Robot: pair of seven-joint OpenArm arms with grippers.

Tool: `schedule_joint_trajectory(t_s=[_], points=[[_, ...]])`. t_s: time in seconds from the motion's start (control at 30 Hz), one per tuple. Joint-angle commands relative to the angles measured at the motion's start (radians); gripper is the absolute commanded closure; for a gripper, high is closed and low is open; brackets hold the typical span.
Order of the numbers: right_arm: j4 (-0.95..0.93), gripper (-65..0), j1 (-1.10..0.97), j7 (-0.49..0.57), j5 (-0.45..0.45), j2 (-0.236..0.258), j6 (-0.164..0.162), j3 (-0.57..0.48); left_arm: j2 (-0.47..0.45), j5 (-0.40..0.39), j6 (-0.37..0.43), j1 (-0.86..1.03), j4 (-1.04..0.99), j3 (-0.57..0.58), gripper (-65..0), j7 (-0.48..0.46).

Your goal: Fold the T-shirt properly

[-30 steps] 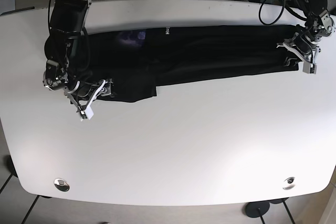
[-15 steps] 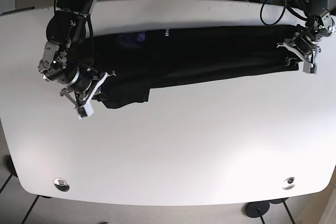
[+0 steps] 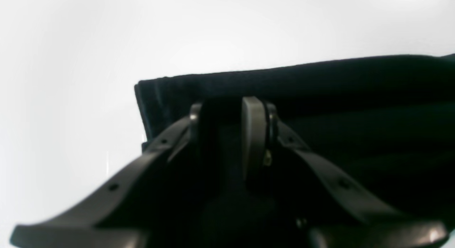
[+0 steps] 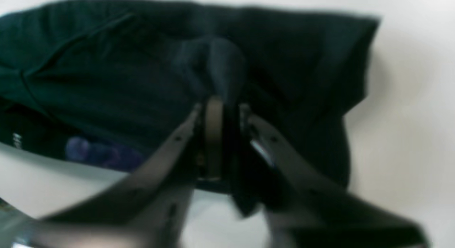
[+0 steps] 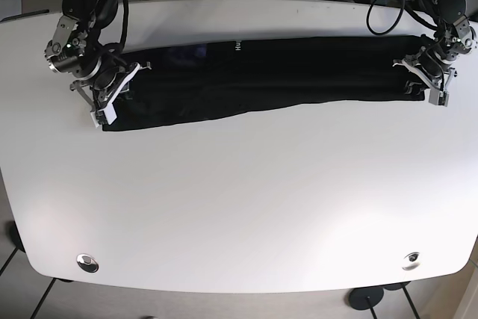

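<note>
Black T-shirt stretched flat as a long band across the far half of the white desk, spanning between the 2 arms. Right gripper at the shirt's end on the base view's left; fingers pressed together on a bunched fold of cloth. Left gripper at the opposite end; fingers slightly apart, resting on the T-shirt just beside its edge. White lettering visible near the far hem.
</note>
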Motion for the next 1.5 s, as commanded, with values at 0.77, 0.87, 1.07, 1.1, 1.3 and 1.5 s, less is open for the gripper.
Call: schedule_joint_trajectory(t_s=[0.77, 0.87, 1.07, 1.1, 1.3, 1.5], points=[[-0.175, -7.1, -0.06, 0.203, 0.138, 0.051, -0.001, -0.131, -0.014, 0.049, 0.022, 0.002, -0.001, -0.003, -13.3, 0.043], [-0.253, -7.1, -0.058, 0.3, 0.027, 0.046, 0.005, -0.146, -0.014, 0.049, 0.022, -0.002, -0.003, -0.002, -13.3, 0.043], [-0.332, -6.8, -0.006, 0.352, 0.008, 0.051, 0.002, -0.142, -0.018, 0.085, 0.024, -0.072, -0.033, 0.0, -19.2, 0.043], [-0.326, -6.7, -0.001, 0.349, 0.011, 0.051, 0.002, -0.142, -0.018, 0.093, 0.019, -0.094, -0.033, -0.005, -23.2, 0.043], [-0.232, -6.7, -0.007, 0.344, 0.012, 0.048, 0.005, -0.148, -0.018, -0.136, 0.016, -0.026, 0.18, -0.057, -43.6, 0.052], [-0.229, -6.7, -0.004, 0.344, 0.017, 0.049, 0.003, -0.148, -0.017, -0.33, 0.016, -0.011, 0.181, -0.227, -47.2, 0.25]])
